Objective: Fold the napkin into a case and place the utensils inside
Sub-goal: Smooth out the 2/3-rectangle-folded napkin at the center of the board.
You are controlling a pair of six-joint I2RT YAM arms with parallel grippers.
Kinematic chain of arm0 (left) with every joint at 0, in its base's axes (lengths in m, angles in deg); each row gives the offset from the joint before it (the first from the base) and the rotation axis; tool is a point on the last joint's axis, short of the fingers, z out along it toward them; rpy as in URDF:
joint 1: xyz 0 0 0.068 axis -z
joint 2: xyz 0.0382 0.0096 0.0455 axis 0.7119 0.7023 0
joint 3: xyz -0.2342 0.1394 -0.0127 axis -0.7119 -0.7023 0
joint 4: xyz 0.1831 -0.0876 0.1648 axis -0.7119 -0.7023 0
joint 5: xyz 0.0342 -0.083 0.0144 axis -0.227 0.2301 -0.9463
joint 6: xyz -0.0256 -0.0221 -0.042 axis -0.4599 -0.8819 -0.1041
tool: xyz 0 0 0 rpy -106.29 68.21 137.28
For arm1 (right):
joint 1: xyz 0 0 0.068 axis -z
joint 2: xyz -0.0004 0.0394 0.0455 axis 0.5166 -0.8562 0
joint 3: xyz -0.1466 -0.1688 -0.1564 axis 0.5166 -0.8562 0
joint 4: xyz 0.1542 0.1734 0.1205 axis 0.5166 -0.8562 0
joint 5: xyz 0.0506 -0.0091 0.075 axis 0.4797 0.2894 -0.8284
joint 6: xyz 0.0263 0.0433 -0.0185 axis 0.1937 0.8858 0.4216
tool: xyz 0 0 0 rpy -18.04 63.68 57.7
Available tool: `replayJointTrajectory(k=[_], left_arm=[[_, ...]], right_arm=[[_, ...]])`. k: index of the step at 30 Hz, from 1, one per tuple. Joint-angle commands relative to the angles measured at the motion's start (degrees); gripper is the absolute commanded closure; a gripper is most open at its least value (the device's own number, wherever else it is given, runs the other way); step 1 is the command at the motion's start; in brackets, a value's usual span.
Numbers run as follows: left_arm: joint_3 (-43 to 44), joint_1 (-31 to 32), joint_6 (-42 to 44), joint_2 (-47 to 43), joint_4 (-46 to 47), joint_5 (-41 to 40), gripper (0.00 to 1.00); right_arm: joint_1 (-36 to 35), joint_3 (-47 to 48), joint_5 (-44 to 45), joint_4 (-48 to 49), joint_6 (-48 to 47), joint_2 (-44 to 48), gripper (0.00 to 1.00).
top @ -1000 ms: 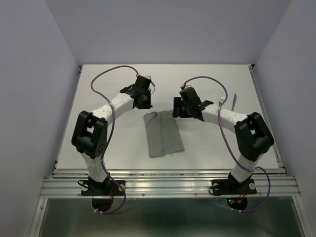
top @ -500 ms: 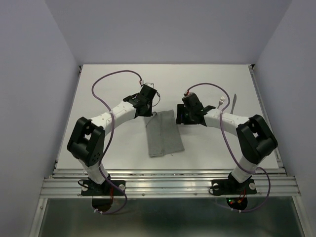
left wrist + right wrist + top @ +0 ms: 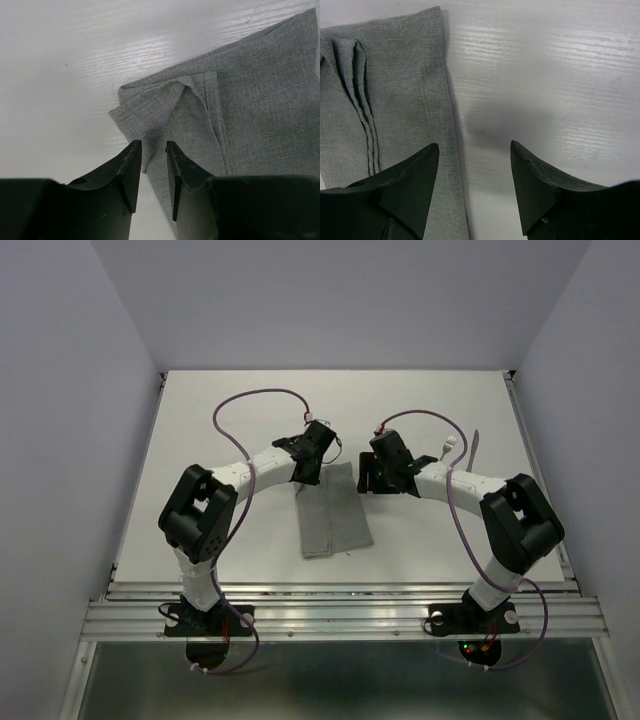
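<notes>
Now our left gripper (image 3: 152, 150) hangs slightly parted, empty, over the rumpled corner of the folded napkin (image 3: 332, 510) on the table (image 3: 200, 420); our right gripper (image 3: 474, 150) gapes empty beside it. We should smooth that corner first.

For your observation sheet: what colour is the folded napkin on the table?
The napkin is plain mid-grey; clearest in the left wrist view.

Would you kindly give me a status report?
Left tool open over napkin corner. Right tool open, empty, beside napkin edge. Utensils on table, far right. Nothing blocking.
</notes>
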State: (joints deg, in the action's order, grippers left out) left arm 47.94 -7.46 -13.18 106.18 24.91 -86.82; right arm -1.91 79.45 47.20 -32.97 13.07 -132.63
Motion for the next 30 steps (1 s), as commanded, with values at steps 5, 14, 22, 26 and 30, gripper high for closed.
replayJointTrajectory(k=[5, 14, 22, 26, 30], left_arm=[[4.8, 2.8, 2.6, 3.5, -1.3, -6.7, 0.63], [4.8, 2.8, 2.3, 5.7, -1.6, -8.9, 0.57], [4.9, 2.9, 1.7, 6.9, -1.6, -10.8, 0.68], [5.0, 2.9, 1.7, 7.6, -1.6, -10.7, 0.71], [6.2, 2.9, 1.4, 8.7, -2.7, -12.1, 0.88]], right_arm=[[0.2, -0.8, 0.6, 1.5, 0.8, 2.7, 0.36], [0.2, -0.7, 0.2, 1.4, 0.8, 2.2, 0.35], [0.2, -0.4, 0.0, 1.5, 0.9, 2.4, 0.35], [0.2, -0.7, 0.1, 1.4, 0.9, 2.8, 0.35], [0.2, -0.5, -0.3, 1.4, 0.8, 2.3, 0.35]])
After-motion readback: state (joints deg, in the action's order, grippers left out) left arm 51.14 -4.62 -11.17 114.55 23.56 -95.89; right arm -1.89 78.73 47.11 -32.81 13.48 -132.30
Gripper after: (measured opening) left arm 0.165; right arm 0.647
